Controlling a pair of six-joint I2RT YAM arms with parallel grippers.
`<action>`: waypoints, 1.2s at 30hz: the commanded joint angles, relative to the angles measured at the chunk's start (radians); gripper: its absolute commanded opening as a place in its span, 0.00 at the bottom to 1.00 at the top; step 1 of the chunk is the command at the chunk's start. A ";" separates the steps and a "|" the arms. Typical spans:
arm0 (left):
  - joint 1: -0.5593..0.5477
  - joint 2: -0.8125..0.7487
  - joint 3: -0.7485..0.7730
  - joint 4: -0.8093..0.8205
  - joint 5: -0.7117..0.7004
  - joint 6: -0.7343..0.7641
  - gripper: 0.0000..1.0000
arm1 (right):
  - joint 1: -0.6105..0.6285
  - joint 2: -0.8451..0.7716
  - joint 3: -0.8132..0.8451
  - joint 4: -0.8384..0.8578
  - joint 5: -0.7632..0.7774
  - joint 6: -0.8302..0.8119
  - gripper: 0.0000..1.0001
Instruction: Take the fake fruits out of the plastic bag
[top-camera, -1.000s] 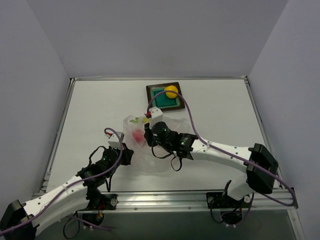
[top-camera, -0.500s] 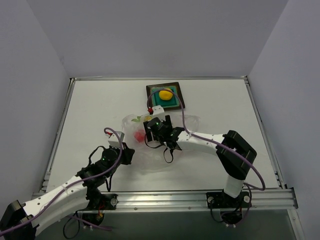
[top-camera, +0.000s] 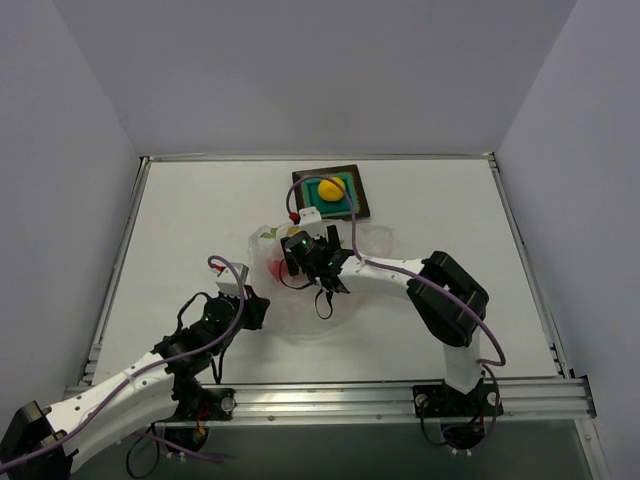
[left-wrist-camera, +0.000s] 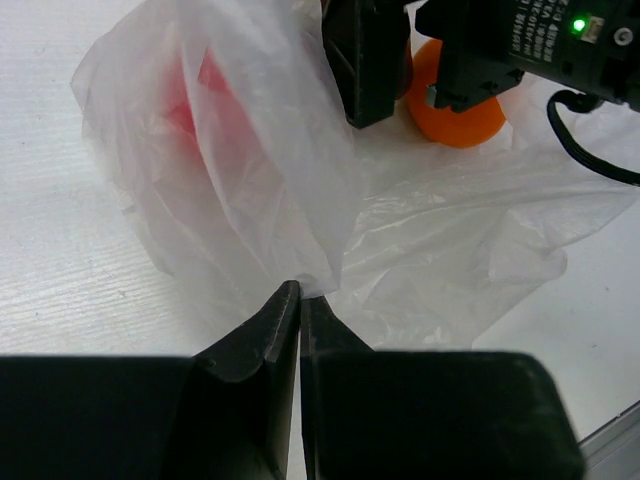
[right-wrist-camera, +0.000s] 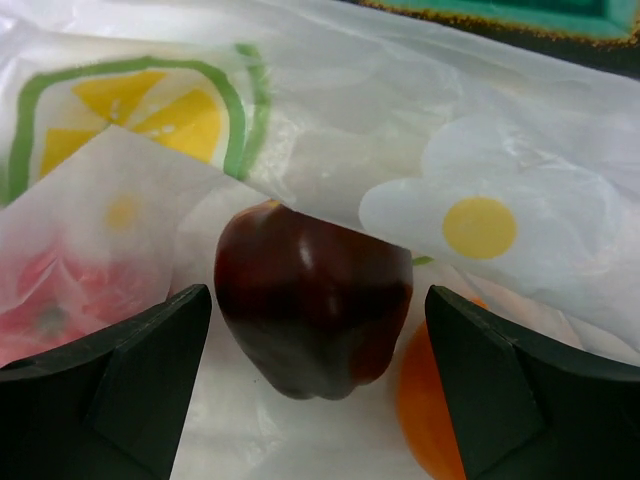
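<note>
The crinkly plastic bag (top-camera: 345, 250) lies mid-table. My left gripper (left-wrist-camera: 300, 292) is shut on a pinch of its near edge, seen from above (top-camera: 254, 301) at the bag's left side. My right gripper (right-wrist-camera: 318, 300) stands open inside the bag's mouth, with the dark maroon fruit (right-wrist-camera: 310, 305) between its fingers (right-wrist-camera: 110, 385) and gaps on both sides. An orange fruit (right-wrist-camera: 430, 405) lies just right of the maroon one and also shows in the left wrist view (left-wrist-camera: 462, 105). A red fruit (left-wrist-camera: 195, 100) shows through the film. The yellow fruit (top-camera: 330, 188) rests in the teal tray (top-camera: 352, 205).
The tray sits just beyond the bag, toward the back wall. A raised rail (top-camera: 118, 260) runs along the table's left side, and another (top-camera: 520, 250) along the right. The right arm's elbow (top-camera: 455, 290) is folded over the table right of the bag.
My right gripper has gone from nearly shut to open and pushed left and deeper into the bag around the maroon fruit. The right elbow swung inward. The left gripper kept its pinch.
</note>
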 joint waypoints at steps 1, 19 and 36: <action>-0.006 0.006 0.033 0.038 -0.001 0.006 0.02 | -0.020 0.042 0.052 0.068 0.073 0.004 0.84; -0.007 -0.063 0.079 -0.133 -0.050 0.017 0.02 | 0.112 -0.287 -0.209 0.044 -0.071 0.097 0.24; -0.017 0.007 0.141 -0.315 0.054 0.035 0.02 | 0.137 -0.611 -0.157 0.067 -0.327 0.157 0.21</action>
